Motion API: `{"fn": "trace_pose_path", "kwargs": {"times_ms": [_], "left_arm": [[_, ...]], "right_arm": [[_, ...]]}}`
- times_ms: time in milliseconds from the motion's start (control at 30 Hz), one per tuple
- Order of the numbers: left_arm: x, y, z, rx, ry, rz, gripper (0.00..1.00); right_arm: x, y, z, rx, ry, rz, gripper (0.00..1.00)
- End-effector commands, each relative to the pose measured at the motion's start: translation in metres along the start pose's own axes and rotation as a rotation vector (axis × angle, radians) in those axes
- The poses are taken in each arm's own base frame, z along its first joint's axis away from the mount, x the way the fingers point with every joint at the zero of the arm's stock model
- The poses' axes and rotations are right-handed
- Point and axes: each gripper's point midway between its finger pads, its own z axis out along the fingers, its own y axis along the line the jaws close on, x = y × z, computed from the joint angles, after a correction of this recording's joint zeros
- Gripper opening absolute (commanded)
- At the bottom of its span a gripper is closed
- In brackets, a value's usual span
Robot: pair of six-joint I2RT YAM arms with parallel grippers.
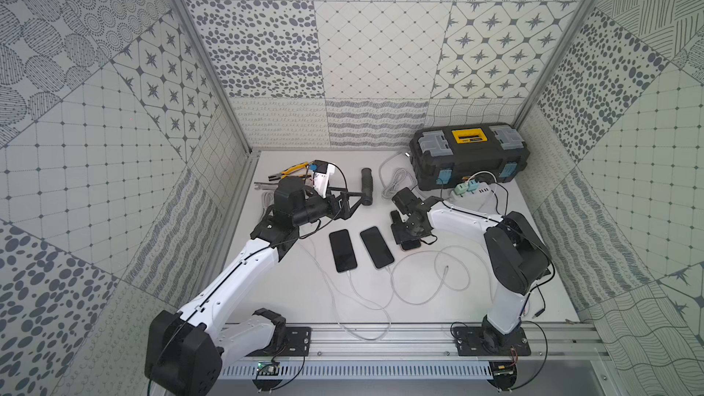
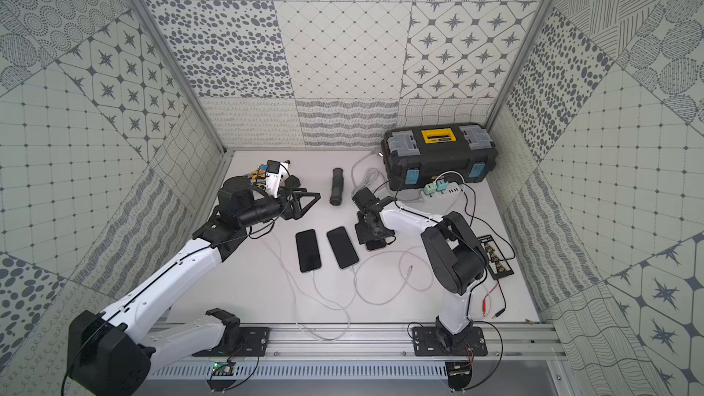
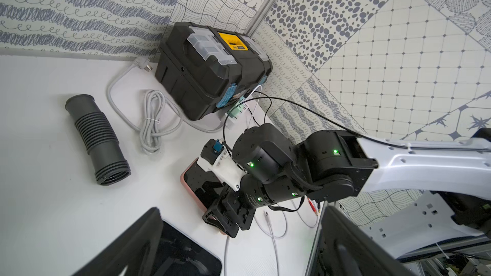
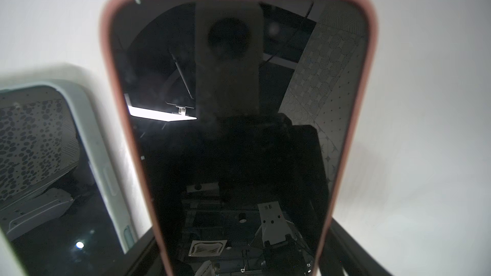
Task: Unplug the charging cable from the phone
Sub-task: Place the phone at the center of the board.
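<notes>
Your right gripper (image 1: 409, 238) has its jaws spread wide and set against both long sides of the pink phone (image 4: 239, 128). It clasps the phone where it lies flat on the white table (image 1: 297, 299), just right of centre in both top views. In the right wrist view the dark fingers (image 4: 353, 250) flank the case at the bottom of the frame. Your left gripper (image 1: 352, 203) hangs above the table left of centre, jaws fully apart and holding nothing, its tips near the ribbed hose (image 1: 366, 186). Below and right of the pink phone, a charging cable (image 1: 445, 269) ends loose on the table, its plug apart from the phone. Left of the pink phone lie a mint-cased phone (image 4: 90, 128) and a third phone (image 1: 343, 250), each with a cable at its lower end. The toolbox (image 1: 470, 158) sits at upper right.
</notes>
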Motion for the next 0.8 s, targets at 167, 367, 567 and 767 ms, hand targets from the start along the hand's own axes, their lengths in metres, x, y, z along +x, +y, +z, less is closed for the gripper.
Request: {"fn": "trace_pose_path", "kwargs": {"times_ms": [167,367,567,767], "left_arm": [[-0.001,0.006,-0.002,-0.026,-0.008,0.025,0.98],[0.002,0.008,-0.002,-0.034,-0.002,0.018,0.98],[0.003,0.009,-0.006,-0.05,-0.004,0.023,0.98],[0.0,0.01,-0.01,-0.066,-0.017,0.033,0.98]], "right_arm": [[-0.015,-0.001,-0.001,0.021,-0.037,0.01,0.63],[-0.018,-0.001,-0.005,0.019,-0.049,0.019,0.75],[-0.021,0.001,-0.01,0.011,-0.059,0.027,0.82],[-0.024,0.004,-0.022,-0.003,-0.08,0.033,0.87]]}}
